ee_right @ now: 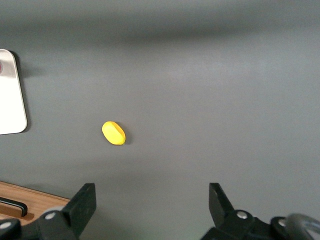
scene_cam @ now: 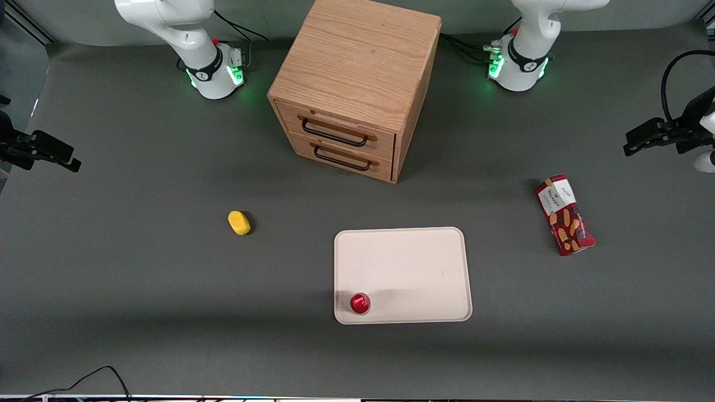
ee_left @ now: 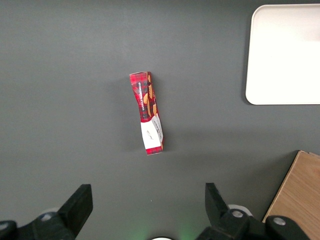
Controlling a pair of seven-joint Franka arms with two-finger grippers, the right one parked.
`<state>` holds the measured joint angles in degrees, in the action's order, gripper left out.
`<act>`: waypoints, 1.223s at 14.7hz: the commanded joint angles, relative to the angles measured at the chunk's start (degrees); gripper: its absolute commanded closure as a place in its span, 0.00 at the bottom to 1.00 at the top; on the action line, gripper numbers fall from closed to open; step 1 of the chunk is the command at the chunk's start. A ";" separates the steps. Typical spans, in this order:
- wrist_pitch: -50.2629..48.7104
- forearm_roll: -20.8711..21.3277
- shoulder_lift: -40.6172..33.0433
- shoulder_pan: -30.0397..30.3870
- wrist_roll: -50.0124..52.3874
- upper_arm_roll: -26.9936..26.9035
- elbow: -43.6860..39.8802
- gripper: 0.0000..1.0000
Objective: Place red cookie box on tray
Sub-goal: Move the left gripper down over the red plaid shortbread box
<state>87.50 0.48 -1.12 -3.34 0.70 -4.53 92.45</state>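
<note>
The red cookie box (scene_cam: 564,215) lies flat on the grey table toward the working arm's end, its white label end farther from the front camera. It also shows in the left wrist view (ee_left: 148,112), apart from the fingers. The cream-white tray (scene_cam: 413,262) lies mid-table, nearer the front camera than the cabinet; its corner shows in the left wrist view (ee_left: 285,55). My left gripper (scene_cam: 634,142) hangs high above the table, out toward the working arm's end and farther from the front camera than the box. It is open and empty (ee_left: 148,197).
A small round red can (scene_cam: 360,303) stands on the tray's near corner. A wooden two-drawer cabinet (scene_cam: 354,89) stands farther from the front camera than the tray. A yellow lump (scene_cam: 239,222) lies toward the parked arm's end.
</note>
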 commanded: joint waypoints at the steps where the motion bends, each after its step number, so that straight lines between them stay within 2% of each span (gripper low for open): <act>1: 0.03 0.49 0.85 1.66 -0.96 0.14 -1.58 0.00; 7: 0.65 0.58 1.73 2.64 -0.87 0.14 -0.35 0.00; 14: 14.35 0.49 -0.20 2.82 0.36 0.05 12.83 0.00; 18: 25.85 0.40 -0.29 3.17 0.36 0.05 22.13 0.00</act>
<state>108.04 0.53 0.75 -0.69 0.72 -4.69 108.44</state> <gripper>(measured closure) 0.000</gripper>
